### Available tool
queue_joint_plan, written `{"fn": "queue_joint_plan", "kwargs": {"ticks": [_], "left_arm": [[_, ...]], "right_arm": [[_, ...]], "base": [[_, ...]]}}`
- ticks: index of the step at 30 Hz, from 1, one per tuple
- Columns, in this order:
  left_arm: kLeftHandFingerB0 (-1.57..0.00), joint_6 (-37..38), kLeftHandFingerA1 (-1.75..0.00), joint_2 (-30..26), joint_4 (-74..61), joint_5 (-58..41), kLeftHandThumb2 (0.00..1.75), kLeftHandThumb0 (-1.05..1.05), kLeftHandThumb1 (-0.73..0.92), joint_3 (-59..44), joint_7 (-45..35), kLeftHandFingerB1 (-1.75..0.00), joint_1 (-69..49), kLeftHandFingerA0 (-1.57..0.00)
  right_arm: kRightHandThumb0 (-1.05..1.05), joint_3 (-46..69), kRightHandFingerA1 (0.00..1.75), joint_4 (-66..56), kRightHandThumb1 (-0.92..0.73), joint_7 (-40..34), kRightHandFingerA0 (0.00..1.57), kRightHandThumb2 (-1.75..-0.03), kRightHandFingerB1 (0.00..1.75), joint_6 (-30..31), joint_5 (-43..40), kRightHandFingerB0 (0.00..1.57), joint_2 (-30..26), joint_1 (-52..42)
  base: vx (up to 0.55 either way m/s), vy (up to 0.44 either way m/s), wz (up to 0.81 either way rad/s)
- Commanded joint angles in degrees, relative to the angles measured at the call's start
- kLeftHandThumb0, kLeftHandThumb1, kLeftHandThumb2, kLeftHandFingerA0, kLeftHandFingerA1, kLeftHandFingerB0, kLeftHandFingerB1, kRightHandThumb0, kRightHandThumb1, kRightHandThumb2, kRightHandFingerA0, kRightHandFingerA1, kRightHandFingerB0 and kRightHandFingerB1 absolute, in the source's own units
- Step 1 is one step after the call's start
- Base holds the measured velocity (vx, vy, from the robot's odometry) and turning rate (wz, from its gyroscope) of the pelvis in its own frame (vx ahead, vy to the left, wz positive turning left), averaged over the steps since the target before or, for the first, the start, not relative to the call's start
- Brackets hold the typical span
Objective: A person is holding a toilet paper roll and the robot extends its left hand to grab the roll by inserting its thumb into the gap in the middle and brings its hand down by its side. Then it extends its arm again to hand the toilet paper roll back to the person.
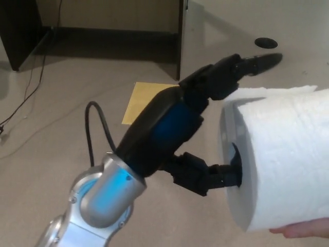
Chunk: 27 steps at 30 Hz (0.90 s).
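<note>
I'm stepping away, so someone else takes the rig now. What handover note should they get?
Left robot hand: extended, thumb tip in the core hole of the toilet paper roll; fingers apart above the roll, not closed.
Right hand: not in view.
Roll: held from below by a person's hand.
Done: reach, thumb inserted.
Left: close the fingers, take the roll, lower the arm, then hand it back.

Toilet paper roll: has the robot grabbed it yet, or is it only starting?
Nearly grabbed. Done: the black left hand has reached the big white toilet paper roll, thumb tip in its middle hole. In hand: fingers above the roll, not closed. A person's hand supports it. Left: gripping, lowering, handing back.
</note>
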<state>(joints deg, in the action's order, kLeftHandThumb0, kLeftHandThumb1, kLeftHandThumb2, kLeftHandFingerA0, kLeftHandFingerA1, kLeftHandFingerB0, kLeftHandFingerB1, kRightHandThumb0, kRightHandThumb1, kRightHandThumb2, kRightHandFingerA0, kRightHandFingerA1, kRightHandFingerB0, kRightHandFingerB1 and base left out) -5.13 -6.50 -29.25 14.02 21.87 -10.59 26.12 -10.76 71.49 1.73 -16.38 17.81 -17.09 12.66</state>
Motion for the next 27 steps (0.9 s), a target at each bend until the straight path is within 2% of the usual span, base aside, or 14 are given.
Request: {"fn": "queue_joint_plan", "kwargs": {"ticks": [1,3,6,7,8,9,15,17,19,20,21,24,26,27], "left_arm": [[-0.05,-1.4,-0.51,0.5,-0.1,3.8,0.82,-0.25,0.23,1.0,-0.2,-0.49,0.3,-0.07],[-0.14,-1.9,-0.40,0.6,-0.4,4.8,0.62,-0.50,0.38,1.3,-0.3,-0.33,0.4,-0.19],[-0.14,-3.5,-0.40,1.3,-0.5,5.6,0.62,-0.50,0.37,1.8,-0.7,-0.33,1.3,-0.19],[-0.05,-3.9,-0.51,1.8,-0.6,6.0,0.82,-0.25,0.23,2.2,-0.6,-0.49,1.5,-0.07],[-0.14,-4.6,-0.40,1.9,-1.2,6.5,0.63,-0.52,0.38,2.7,-1.0,-0.33,1.3,-0.19],[-0.06,-4.5,-0.51,2.5,-1.0,6.7,0.81,-0.25,0.22,3.3,-1.0,-0.49,1.7,-0.08],[-0.08,-5.4,-0.51,5.6,-0.5,9.1,0.82,-0.25,0.22,6.1,-0.6,-0.50,3.5,-0.09],[-0.22,-3.8,-0.42,7.2,0.8,8.5,0.63,-0.45,0.39,7.0,0.0,-0.36,4.2,-0.32],[-0.53,-1.4,-0.57,8.6,2.9,7.3,0.57,-0.24,0.58,7.0,0.9,-0.37,4.9,-0.85],[-0.53,-1.3,-0.57,9.0,3.3,7.0,0.57,-0.24,0.58,7.1,0.8,-0.37,5.0,-0.85],[-0.73,-2.2,-1.24,9.0,2.5,6.7,0.60,-0.19,0.65,7.5,-0.2,-0.43,4.5,-0.97],[-0.93,0.1,-1.07,8.7,2.9,5.4,0.60,-0.12,0.70,7.6,-0.4,-0.53,2.9,-1.14],[-0.99,1.9,-1.24,8.7,3.7,5.3,0.62,-0.08,0.74,7.3,0.6,-0.62,2.0,-1.06],[-0.87,3.7,-1.57,8.5,3.8,6.7,0.65,-0.07,0.77,7.7,2.6,-1.10,0.4,-0.84]], "right_arm": [[-0.38,0.0,0.63,0.0,-0.66,1.0,0.79,-0.60,0.42,0.5,-0.1,0.59,-0.6,-0.8],[-0.38,-0.2,0.61,0.1,-0.66,0.8,0.78,-0.60,0.42,0.8,0.2,0.59,-0.4,-0.4],[-0.38,0.0,0.59,0.1,-0.66,0.9,0.76,-0.60,0.42,1.1,-0.1,0.59,-0.3,0.0],[-0.38,-0.4,0.61,0.0,-0.66,0.4,0.78,-0.60,0.43,0.7,0.5,0.59,-0.5,-0.2],[-0.38,-0.4,0.64,-0.2,-0.66,0.2,0.79,-0.60,0.43,0.2,0.4,0.60,-0.3,-0.8],[-0.38,-0.2,0.62,-0.3,-0.66,0.7,0.76,-0.61,0.43,0.2,0.0,0.59,-0.1,-0.9],[-0.38,-0.3,0.63,-0.2,-0.66,0.0,0.79,-0.60,0.42,-0.1,0.2,0.59,0.1,-1.5],[-0.38,-0.4,0.63,-0.2,-0.66,0.3,0.79,-0.60,0.42,0.1,0.2,0.57,0.3,-0.9],[-0.38,0.0,0.64,-0.3,-0.66,0.6,0.79,-0.60,0.42,0.6,-0.1,0.57,0.4,-0.3],[-0.38,0.1,0.64,-0.3,-0.66,0.7,0.79,-0.60,0.42,0.6,-0.2,0.57,0.3,-0.2],[-0.38,-0.1,0.64,-0.3,-0.66,0.5,0.80,-0.60,0.42,0.6,0.0,0.57,0.2,-0.5],[-0.38,-0.2,0.63,-0.2,-0.66,0.5,0.77,-0.60,0.42,0.6,0.2,0.57,0.1,-0.2],[-0.38,-0.4,0.63,-0.2,-0.66,0.6,0.77,-0.60,0.42,0.4,0.4,0.58,0.1,0.4],[-0.38,-0.3,0.64,-0.2,-0.65,0.7,0.78,-0.60,0.42,0.9,0.3,0.59,0.4,0.4]], "base": [[0.00,0.000,0.00],[0.00,0.000,0.00],[0.00,0.000,0.00],[0.00,0.000,0.00],[0.00,0.000,0.00],[0.00,0.000,0.00],[0.00,0.000,0.00],[0.00,0.000,0.00],[0.00,0.000,0.00],[0.00,0.000,0.00],[0.00,0.000,0.00],[0.00,0.000,0.00],[0.00,0.000,0.00],[0.00,0.000,0.00]]}}
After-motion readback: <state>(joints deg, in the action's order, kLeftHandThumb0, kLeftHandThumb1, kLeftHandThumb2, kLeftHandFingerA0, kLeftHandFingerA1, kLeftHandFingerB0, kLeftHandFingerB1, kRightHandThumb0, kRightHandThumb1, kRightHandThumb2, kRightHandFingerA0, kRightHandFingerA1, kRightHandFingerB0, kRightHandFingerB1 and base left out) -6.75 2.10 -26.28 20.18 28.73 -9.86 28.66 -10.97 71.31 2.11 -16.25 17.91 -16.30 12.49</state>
